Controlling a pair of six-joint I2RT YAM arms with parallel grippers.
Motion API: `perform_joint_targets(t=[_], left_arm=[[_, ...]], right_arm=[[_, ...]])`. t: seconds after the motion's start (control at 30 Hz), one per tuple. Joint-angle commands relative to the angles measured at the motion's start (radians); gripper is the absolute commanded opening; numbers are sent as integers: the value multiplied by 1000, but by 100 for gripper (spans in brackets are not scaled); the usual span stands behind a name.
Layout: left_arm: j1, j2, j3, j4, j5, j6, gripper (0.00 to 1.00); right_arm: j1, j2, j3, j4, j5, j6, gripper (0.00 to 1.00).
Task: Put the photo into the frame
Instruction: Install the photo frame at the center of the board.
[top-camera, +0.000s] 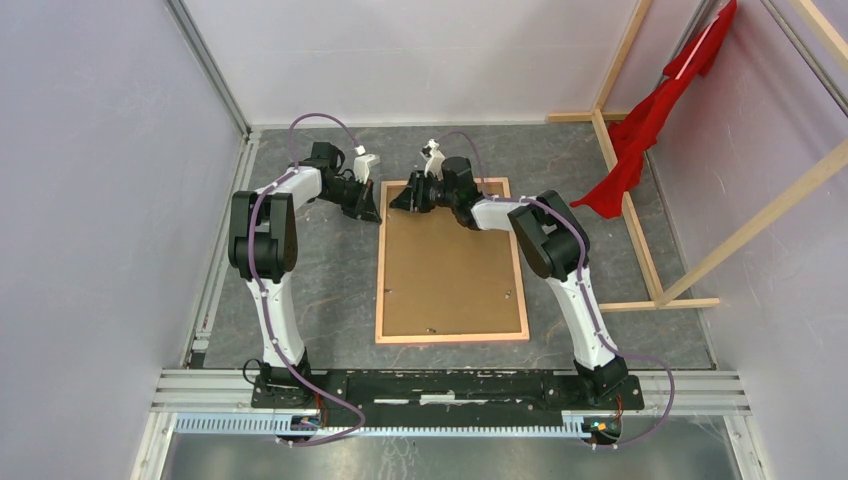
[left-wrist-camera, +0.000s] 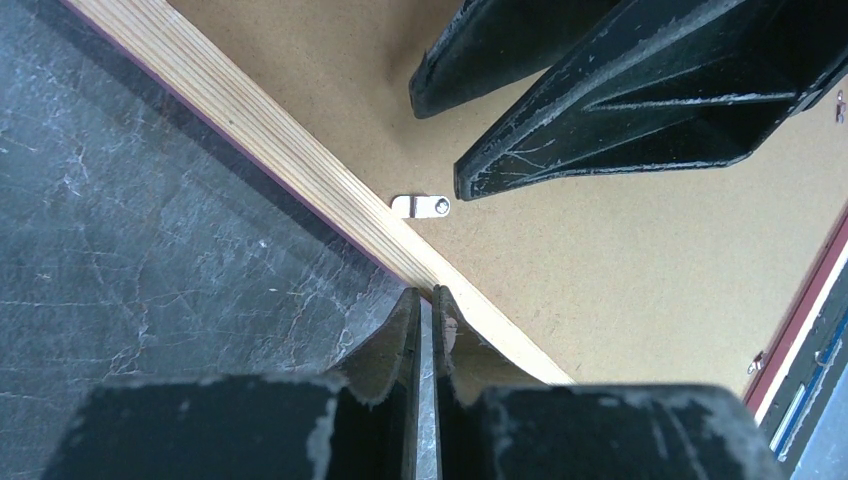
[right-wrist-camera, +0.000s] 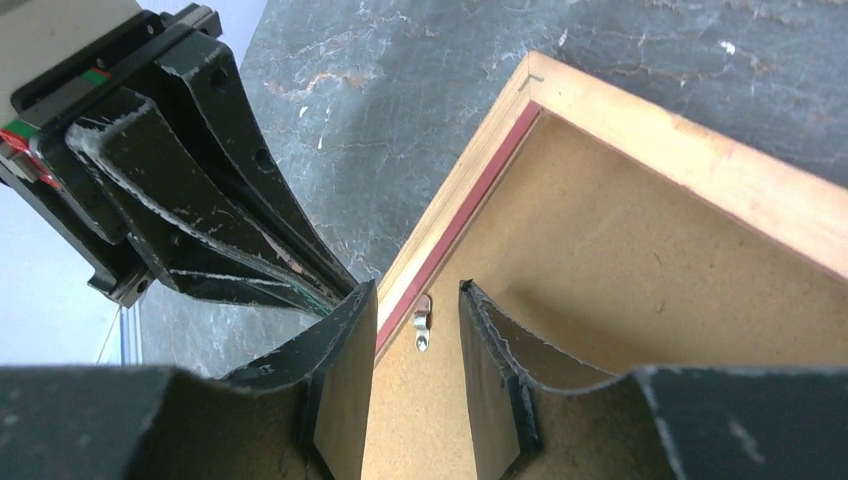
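The frame lies face down on the dark table, its pale tan wood back up. The photo's brown hardboard back fills it; the print side is hidden. My left gripper is shut and empty, its tips at the outer side of the frame's left rail. My right gripper is open over the board near the far left corner, its jaws either side of a small metal clip. The clip also shows in the left wrist view.
Bare wooden beams stand at the right with a red cloth hanging on them. A metal rail runs along the table's left side. White walls close in at the back and sides.
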Motion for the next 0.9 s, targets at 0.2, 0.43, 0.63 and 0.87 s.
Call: perform_joint_targets(t=[0.2, 0.43, 0.63, 0.87], left_arm=[[-23, 34, -7, -53, -60, 82, 12], [-23, 39, -7, -53, -64, 85, 12], [-23, 42, -3, -53, -66, 87, 12], [-23, 45, -3, -53, -64, 86, 12]], right_arm=[[34, 46, 104, -106, 40, -107, 39], [47, 45, 115, -160, 48, -147, 38], [60, 21, 97, -201, 52, -181, 38], [67, -18, 47, -209, 61, -198, 38]])
